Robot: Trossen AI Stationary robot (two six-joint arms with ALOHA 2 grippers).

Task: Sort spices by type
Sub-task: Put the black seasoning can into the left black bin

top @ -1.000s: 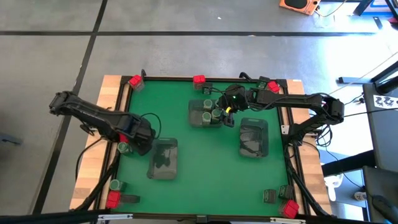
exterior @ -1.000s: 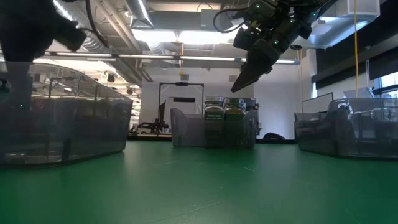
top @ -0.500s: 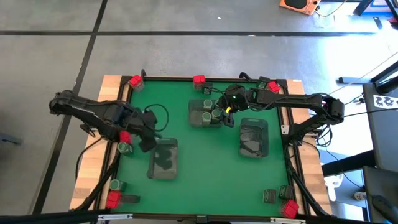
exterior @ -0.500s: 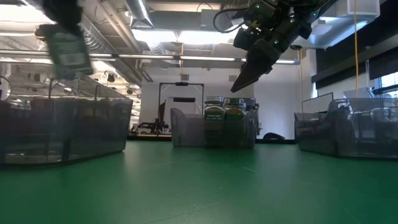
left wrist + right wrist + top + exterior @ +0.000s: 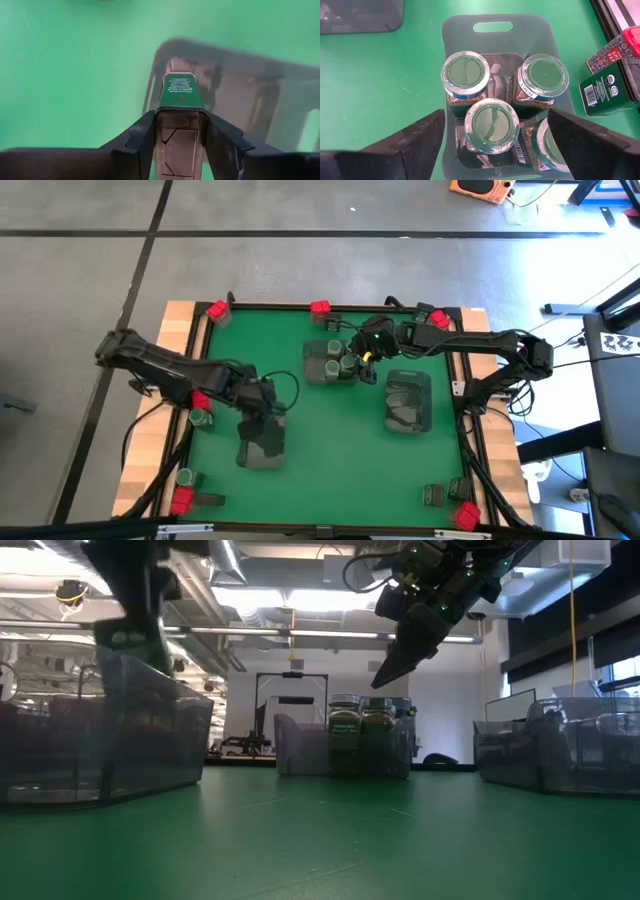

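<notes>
While the right gripper (image 5: 490,145) hangs spread wide over the jars (image 5: 490,121), the left gripper (image 5: 178,131), clamped on a tin (image 5: 179,100), hovers above its tray (image 5: 263,442), so lowering and releasing looks next.

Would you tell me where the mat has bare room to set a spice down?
The green mat lies bare along the near side, between the left tray and right tray. It is crowded at the jar tray, under the open right gripper.

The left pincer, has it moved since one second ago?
Yes. The left pincer, holding a tin, moved right, from the table's left edge to over the left tray.
</notes>
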